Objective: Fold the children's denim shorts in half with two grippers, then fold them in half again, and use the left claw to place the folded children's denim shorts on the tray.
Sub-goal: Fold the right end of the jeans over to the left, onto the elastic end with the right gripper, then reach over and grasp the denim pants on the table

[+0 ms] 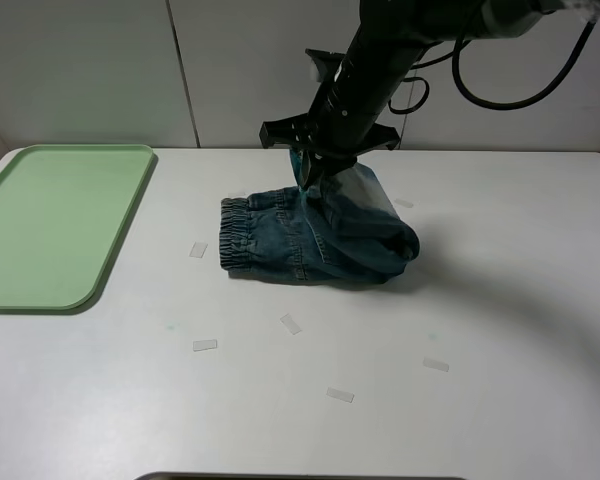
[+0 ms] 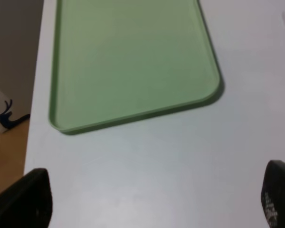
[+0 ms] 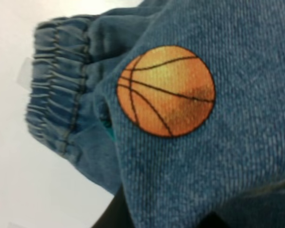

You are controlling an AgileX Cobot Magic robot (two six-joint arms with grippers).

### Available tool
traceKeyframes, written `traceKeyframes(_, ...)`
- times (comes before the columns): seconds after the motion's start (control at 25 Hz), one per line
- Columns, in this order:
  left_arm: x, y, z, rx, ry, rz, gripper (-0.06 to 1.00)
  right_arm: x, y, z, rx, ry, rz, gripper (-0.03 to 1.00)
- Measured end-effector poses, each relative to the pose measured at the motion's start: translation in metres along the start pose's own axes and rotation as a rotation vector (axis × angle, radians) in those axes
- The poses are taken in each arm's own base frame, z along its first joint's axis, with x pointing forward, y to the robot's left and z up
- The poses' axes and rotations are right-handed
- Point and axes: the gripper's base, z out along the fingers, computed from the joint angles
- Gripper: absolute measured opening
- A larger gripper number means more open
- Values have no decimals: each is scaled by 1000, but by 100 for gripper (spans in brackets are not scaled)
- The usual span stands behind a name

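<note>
Blue-washed denim shorts lying mid-table on white tabletop, gathered elastic waistband turned toward flat pale green plastic tray, well apart from it. One leg lifted, pinched in closed fingers of black right claw. Round orange basketball patch near middle of right wrist view. Black left claw above bare table near tray corner, fingers spread wide, holding nothing.
</note>
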Motion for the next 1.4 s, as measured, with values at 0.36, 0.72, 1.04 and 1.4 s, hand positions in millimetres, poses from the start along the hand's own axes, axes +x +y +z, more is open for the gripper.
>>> traceKeyframes(0.36, 0, 2, 0, -19, 3, 11, 87, 0, 13, 2, -26, -29, -13, 3)
traceKeyframes(0.72, 1, 2, 0, -19, 6, 11, 87, 5, 24, 3, -84, -1, -84, 36)
traceKeyframes(1.04, 1, 2, 0, -19, 6, 11, 87, 5, 24, 3, -84, -1, -112, 69)
traceKeyframes(1.4, 1, 2, 0, -19, 6, 11, 87, 2, 17, 3, -4, -25, -188, 69)
